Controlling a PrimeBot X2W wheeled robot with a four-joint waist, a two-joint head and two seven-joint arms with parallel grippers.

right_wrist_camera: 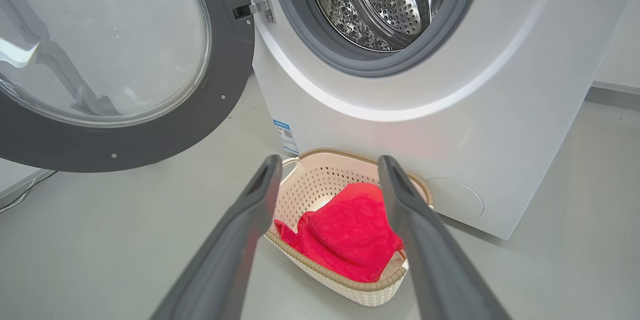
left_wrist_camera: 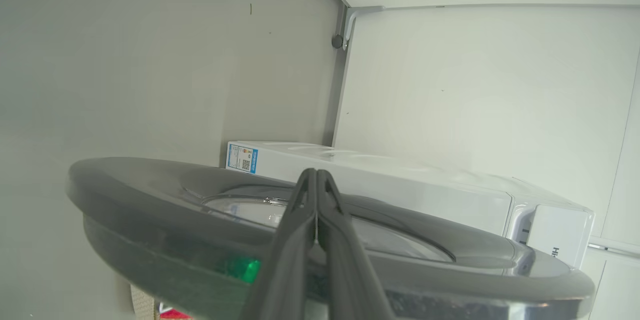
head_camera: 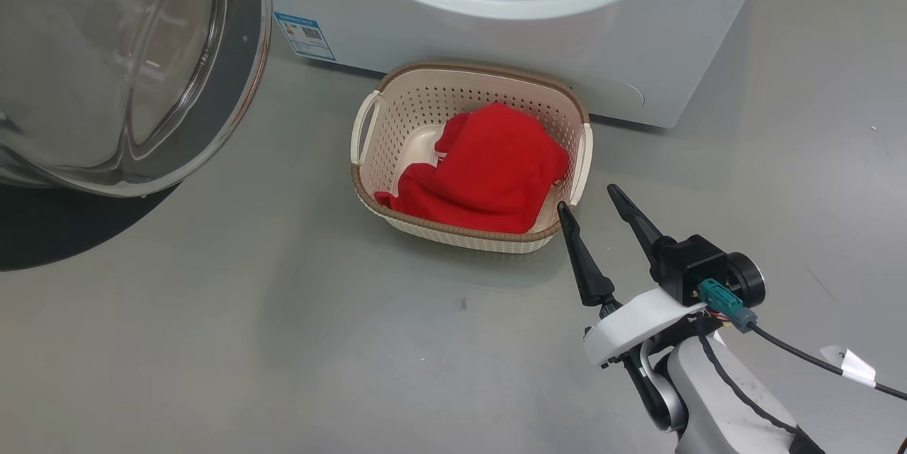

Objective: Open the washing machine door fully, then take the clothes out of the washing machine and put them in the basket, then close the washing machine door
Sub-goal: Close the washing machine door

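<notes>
Far left – the washing machine door (head_camera: 106,71) stands swung open, with the left gripper (left_wrist_camera: 316,177) by its black rim, fingers pressed together and empty. The door looks rigid, hinged and glossy – likely best pushed flat on the rim's free edge, not pinched. Centre: the clothes (head_camera: 489,171) lie in the basket (head_camera: 425,110) before the washing machine (head_camera: 496,36). Far right: right gripper (head_camera: 588,197) spread apart, empty, just beside the basket.
</notes>
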